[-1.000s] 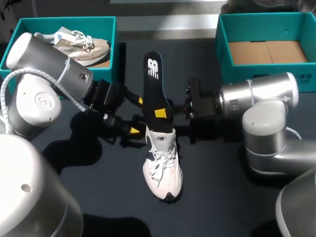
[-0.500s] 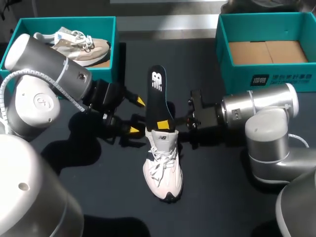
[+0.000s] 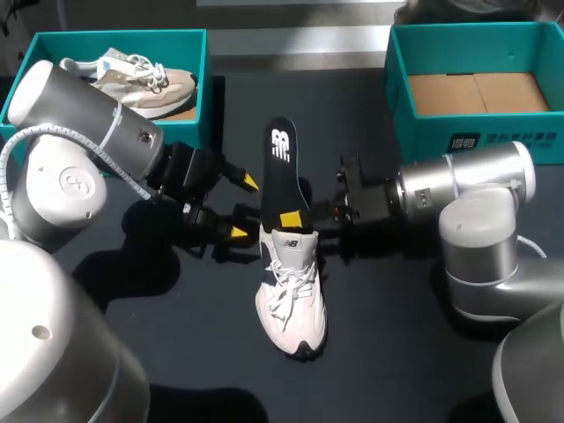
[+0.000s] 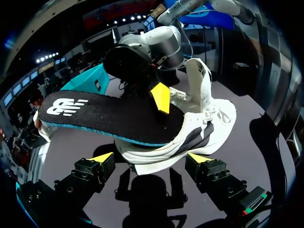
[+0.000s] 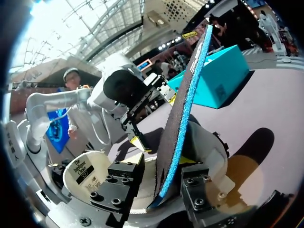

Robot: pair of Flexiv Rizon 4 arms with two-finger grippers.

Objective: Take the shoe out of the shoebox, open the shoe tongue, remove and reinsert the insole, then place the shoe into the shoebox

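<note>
Dark table (image 3: 379,352), two teal shoeboxes at the far edge. Left shoebox (image 3: 204,88) holds a tan shoe (image 3: 141,79) lying on its side. Right shoebox (image 3: 397,97) shows only its cardboard floor (image 3: 476,92).

White shoe (image 3: 291,295) sits on the table mid-way between the arms, outside both boxes. Long axis runs near-far: toe toward the robot, heel toward the boxes, sole down.

Black insole (image 3: 284,172) with a blue edge sticks out of the shoe's opening, in line with the shoe and slanting up and away over the heel.

Right gripper (image 3: 295,220) comes in from the right and is opening around the insole just above the collar — a finger on each face in the right wrist view.

Left gripper (image 3: 245,207) is just left of the heel, fingers spread wide, holding nothing — shoe and insole lie ahead of it, untouched.
</note>
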